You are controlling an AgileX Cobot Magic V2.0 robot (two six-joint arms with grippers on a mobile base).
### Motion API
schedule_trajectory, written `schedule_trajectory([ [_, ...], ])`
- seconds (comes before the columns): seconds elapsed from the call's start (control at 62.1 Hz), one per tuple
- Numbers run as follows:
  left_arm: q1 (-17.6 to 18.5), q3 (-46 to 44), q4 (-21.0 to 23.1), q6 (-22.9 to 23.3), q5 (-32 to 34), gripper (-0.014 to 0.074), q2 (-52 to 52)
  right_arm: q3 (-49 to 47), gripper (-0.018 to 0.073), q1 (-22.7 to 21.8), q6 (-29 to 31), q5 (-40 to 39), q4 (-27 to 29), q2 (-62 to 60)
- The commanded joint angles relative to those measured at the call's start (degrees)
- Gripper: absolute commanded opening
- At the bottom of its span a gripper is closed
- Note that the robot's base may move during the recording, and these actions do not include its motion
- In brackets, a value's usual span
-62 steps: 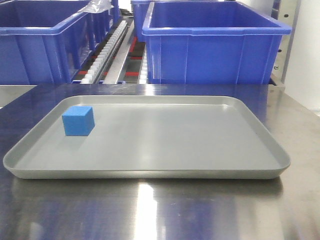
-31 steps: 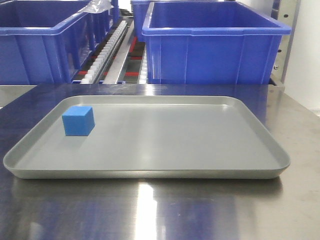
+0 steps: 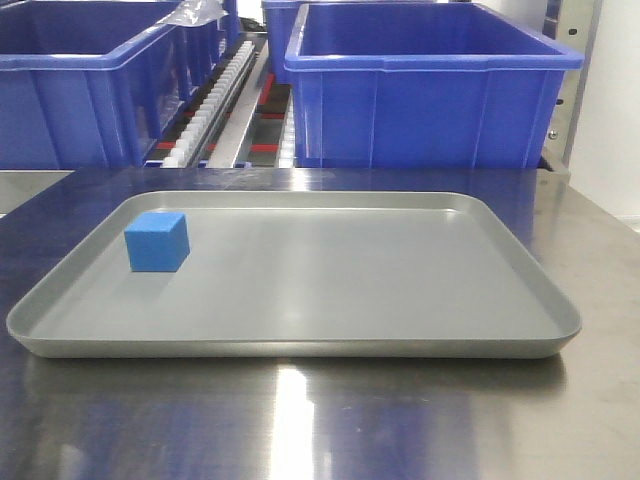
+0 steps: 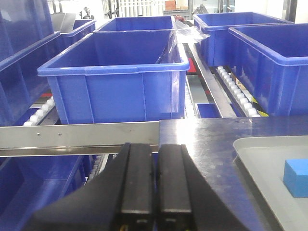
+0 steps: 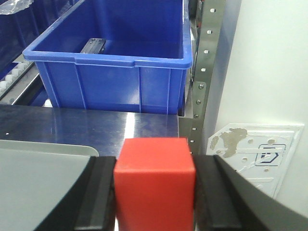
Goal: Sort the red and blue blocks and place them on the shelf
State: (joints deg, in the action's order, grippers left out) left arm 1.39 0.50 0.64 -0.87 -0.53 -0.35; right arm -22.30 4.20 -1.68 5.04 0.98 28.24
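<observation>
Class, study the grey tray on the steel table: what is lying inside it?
Inside the tray sits only a blue block, near its rear left corner. The red block is not there; the right gripper grips it. The tray floor beneath the blue block is covered.

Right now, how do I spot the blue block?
Find the grey tray on the steel table, in front of the blue bins. The blue block sits alone near its far-left corner in the front view: a small solid cube, unlike the open bins.
</observation>
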Motion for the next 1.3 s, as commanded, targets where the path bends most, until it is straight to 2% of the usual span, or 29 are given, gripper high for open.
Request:
schedule_trajectory([
  [0.0, 0.15, 2.52, -0.01, 0.47, 4.55, 0.0125, -1.06, -1.65, 0.0052, -0.45, 0.39, -4.51, -0.46, -0.04],
  [0.081, 0.15, 2.52, -1.84, 0.02, 4.55, 0.0125, -1.06, -1.65, 0.0052, -0.45, 0.39, -4.51, -0.46, -0.04],
  [0.661, 0.15, 2.0, -1.71, 0.02, 4.41, 0.0125, -0.82, -1.65, 0.0052, -0.45, 0.39, -4.51, -0.46, -0.04],
  [0.741, 0.15, -0.22, -3.71, 0.02, 1.29, 0.0125, 0.5, -1.65, 0.0052, -0.45, 0.39, -4.51, -0.46, -0.04],
  [0.838, 0.15, -4.6, -3.71, 0.02, -4.58, 0.0125, 3.59, -1.65, 0.0052, -0.45, 0.39, -4.51, -0.46, -0.04],
  [0.95, 0.15, -9.67, -3.6, 0.12, -5.47, 0.0125, 8.69, -1.65, 0.0052, -0.45, 0.39, -4.51, -0.46, -0.04],
  [1.047, 0.15, -13.74, -2.14, 0.24, -5.47, 0.0125, 14.15, -1.65, 0.0052, -0.45, 0.39, -4.51, -0.46, -0.04],
  [1.128, 0.15, -17.28, 0.75, 0.87, -6.1, 0.0125, 18.08, -1.65, 0.0052, -0.45, 0.39, -4.51, -0.46, -0.04],
  [1.289, 0.15, -24.79, 1.7, 0.87, -15.95, 0.0125, 26.95, -1.65, 0.0052, -0.45, 0.39, -4.51, -0.46, -0.04],
])
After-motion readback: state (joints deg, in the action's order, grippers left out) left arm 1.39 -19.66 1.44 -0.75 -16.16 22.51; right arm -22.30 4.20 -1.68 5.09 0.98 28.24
